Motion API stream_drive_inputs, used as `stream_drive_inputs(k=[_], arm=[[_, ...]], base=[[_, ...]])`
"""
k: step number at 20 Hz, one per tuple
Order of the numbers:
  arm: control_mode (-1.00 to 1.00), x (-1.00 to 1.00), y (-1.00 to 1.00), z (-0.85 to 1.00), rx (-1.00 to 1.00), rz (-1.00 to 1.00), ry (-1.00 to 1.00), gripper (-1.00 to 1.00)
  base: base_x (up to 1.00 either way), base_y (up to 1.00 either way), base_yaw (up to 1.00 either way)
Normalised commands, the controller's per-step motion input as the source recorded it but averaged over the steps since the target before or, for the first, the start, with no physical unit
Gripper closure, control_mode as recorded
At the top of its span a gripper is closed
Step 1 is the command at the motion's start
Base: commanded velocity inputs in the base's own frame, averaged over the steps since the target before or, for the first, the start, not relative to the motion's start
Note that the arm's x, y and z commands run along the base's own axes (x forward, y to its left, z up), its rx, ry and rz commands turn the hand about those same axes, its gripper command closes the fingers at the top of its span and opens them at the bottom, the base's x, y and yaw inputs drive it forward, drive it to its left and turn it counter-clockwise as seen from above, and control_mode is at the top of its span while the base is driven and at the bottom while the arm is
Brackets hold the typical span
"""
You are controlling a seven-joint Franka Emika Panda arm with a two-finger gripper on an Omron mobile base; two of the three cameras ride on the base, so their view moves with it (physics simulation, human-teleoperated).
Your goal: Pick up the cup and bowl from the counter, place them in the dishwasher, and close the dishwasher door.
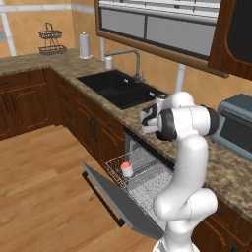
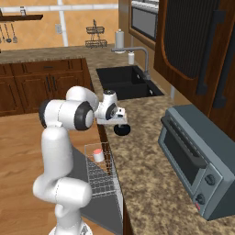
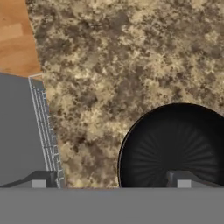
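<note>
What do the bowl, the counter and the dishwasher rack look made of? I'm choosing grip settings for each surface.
The bowl: all black with a soft sheen and faint radial ridges inside, perhaps glazed ceramic or plastic; the render leaves it open. The counter: speckled brown, polished-looking, like granite. The rack: thin white crossing wires, probably coated metal, with the cup standing in it.

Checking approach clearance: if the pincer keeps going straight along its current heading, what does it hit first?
Probably the bowl: in the hand view one fingertip sits over its middle while the other hangs over the open dishwasher, so the open pincer straddles the bowl's edge and bare counter. Depth is unclear.
</note>
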Motion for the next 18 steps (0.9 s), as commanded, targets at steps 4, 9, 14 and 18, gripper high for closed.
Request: stream_drive_inputs(k=[4,9,14,18], arm=[[-1.0,0.19,-0.35,-0.08,0.0,0.0,0.05,-1.0],[-1.0,0.0,-0.15,-0.22,0.0,0.0,0.07,-1.0],[-1.0,0.0,0.0,-0.41,0.0,0.0,0.09,-1.0],[-1.0,0.05,0.0,-0.48,0.0,0.0,0.02,1.0]], base=[[0.0,0.0,0.0],[0.0,0.0,0.0],[0.0,0.0,0.0],[0.0,0.0,0.0]])
